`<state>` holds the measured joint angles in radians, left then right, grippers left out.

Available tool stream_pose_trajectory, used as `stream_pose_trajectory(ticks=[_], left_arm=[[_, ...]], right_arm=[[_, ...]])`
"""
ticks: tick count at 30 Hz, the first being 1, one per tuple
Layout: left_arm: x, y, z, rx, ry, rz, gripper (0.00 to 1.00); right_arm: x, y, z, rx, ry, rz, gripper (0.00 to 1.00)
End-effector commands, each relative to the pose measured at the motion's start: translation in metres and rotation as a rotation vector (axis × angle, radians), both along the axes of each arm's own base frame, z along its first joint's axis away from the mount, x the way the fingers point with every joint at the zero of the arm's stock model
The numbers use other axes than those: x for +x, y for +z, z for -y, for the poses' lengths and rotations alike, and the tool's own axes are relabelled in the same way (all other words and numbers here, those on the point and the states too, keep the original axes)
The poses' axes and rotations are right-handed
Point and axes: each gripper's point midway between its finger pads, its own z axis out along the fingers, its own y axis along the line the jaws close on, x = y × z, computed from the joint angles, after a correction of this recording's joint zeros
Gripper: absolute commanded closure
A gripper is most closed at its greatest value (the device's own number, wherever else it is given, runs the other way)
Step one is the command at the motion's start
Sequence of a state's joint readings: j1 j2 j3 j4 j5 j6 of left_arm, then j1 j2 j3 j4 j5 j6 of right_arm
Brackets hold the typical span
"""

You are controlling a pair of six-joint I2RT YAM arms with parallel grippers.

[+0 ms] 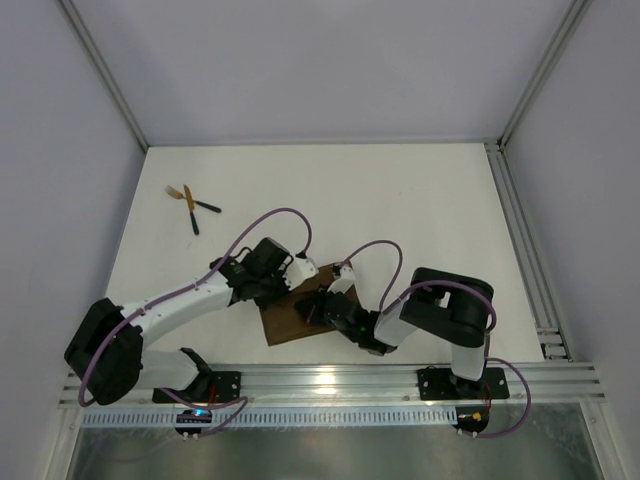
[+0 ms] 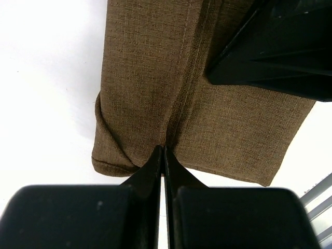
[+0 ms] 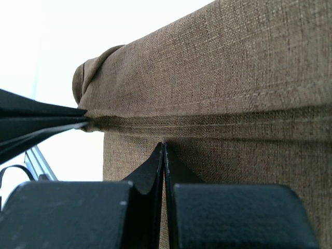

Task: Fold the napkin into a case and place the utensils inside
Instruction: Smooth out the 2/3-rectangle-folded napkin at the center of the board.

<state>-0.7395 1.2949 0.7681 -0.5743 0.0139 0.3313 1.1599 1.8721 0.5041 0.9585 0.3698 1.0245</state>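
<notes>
The brown napkin (image 1: 288,326) lies folded near the table's front edge, between the two arms. My left gripper (image 1: 301,284) is shut, and its tips (image 2: 164,148) pinch the near end of a stitched hem ridge on the napkin (image 2: 150,78). My right gripper (image 1: 319,301) is shut too, its tips (image 3: 164,145) meeting at the same ridge further along the napkin (image 3: 233,78). One napkin corner (image 3: 88,78) is rolled under. The utensils (image 1: 192,205), two slim pieces with gold heads and black handles, lie crossed at the far left, away from both grippers.
White walls with metal posts enclose the table. An aluminium rail (image 1: 522,250) runs along the right side, and another (image 1: 330,381) crosses the front where the arm bases are bolted. Purple cables (image 1: 285,215) loop above both wrists.
</notes>
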Motion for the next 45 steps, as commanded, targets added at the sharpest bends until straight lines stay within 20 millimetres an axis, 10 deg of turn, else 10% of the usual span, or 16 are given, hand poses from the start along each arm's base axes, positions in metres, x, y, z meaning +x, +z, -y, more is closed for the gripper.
stream_pose_trajectory(ticks=[1, 13, 21, 34, 45], left_arm=[[0.0, -0.004, -0.003, 0.006, -0.019, 0.005, 1.0], [0.001, -0.052, -0.015, 0.056, -0.008, -0.073, 1.0], [0.008, -0.049, -0.01, 0.005, 0.021, -0.075, 1.0], [0.015, -0.051, -0.015, -0.017, 0.045, -0.06, 1.0], [0.013, -0.049, -0.015, -0.024, 0.012, -0.049, 1.0]], right_arm=[[0.006, -0.028, 0.013, -0.115, -0.034, -0.018, 0.97], [0.008, -0.017, 0.012, -0.122, -0.018, 0.009, 0.97], [0.008, 0.019, -0.003, -0.084, 0.05, 0.072, 0.97], [-0.01, 0.057, 0.056, -0.121, 0.133, 0.035, 0.88], [0.058, 0.079, 0.085, -0.19, 0.068, 0.145, 0.87]])
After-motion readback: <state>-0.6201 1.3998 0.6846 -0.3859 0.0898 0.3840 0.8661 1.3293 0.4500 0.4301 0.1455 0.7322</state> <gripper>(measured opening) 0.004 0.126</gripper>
